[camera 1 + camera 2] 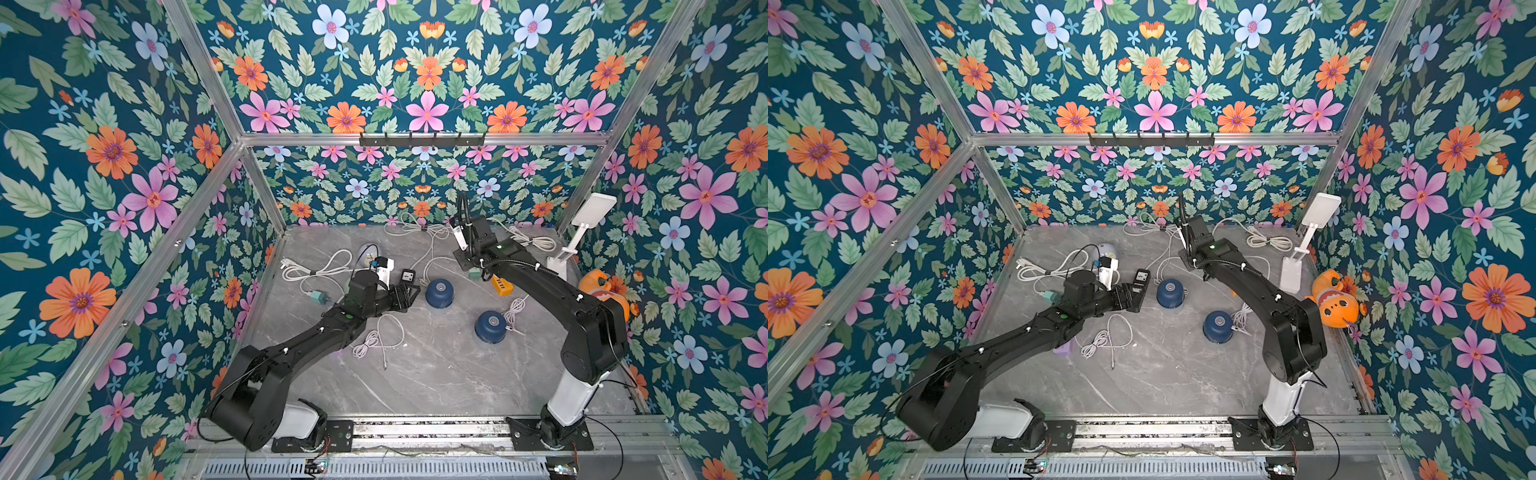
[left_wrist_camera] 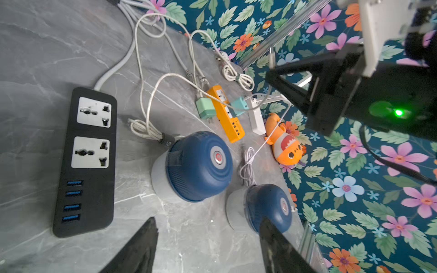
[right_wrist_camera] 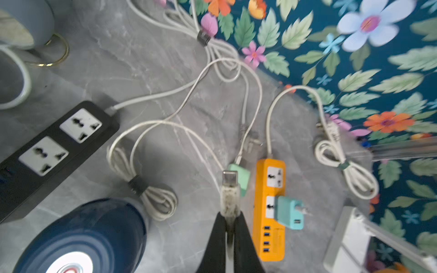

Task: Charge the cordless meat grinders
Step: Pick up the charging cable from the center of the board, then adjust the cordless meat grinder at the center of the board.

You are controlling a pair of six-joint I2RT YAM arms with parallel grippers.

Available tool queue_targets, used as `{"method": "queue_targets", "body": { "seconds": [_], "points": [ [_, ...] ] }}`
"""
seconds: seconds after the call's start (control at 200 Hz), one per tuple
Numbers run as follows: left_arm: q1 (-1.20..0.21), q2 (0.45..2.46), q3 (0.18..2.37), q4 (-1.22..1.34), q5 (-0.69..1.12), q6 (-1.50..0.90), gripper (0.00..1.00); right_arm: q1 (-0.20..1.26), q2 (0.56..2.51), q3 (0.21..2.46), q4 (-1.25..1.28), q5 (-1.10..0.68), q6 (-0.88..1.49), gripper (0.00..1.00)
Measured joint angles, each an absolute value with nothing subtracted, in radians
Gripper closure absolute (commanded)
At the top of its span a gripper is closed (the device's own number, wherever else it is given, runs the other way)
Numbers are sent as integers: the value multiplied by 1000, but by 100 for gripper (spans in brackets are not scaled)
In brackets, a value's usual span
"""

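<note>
The right gripper (image 3: 230, 216) was closed tightly on a white USB plug (image 3: 229, 186). It pinched only the rear end, so the metal tip stood free ahead of the jaws, close beside the orange power strip (image 3: 276, 241). The left gripper (image 2: 208, 245) was wide and empty, and it braced nothing.

In both top views the two grinders stood upright near the centre of the grey table (image 1: 436, 374). The first navy grinder (image 1: 439, 293) was just right of the left gripper, and the second navy grinder (image 1: 491, 326) was lower and further right.

I judged that several things could go wrong. With such a short grip, the plug could twist between the jaws when pressed against a port, and then it would jam or slip out. I could not tell which face of the plug was up, so it could also meet the port the wrong way. The orange strip lay loose, so a push might only slide it. The teal adapter (image 3: 289, 212) sat in a socket just beside the blue ports and could be knocked. The plug's white cable seemed to run back to a tied cable bundle (image 3: 153, 198) just beside the first grinder. If it became tight, it might drag that grinder or pull out of it.
</note>
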State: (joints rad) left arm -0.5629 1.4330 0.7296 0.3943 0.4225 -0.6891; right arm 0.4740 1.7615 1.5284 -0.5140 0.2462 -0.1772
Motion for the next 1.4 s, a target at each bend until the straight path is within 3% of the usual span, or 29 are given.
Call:
{"method": "queue_targets", "body": {
  "seconds": [0.205, 0.635, 1.02, 1.4],
  "points": [
    [-563, 1555, 733, 574, 421, -706, 25, 442, 1757, 1394, -453, 26, -88, 100],
    [-569, 1732, 778, 787, 395, -779, 23, 432, 1821, 1336, -371, -208, -33, 100],
    [-596, 1680, 694, 838, 367, -798, 23, 440, 1888, 1377, -368, -335, -30, 100],
    [-681, 1684, 664, 878, 376, -836, 24, 437, 1882, 1380, -395, -345, -26, 100]
  ]
}}
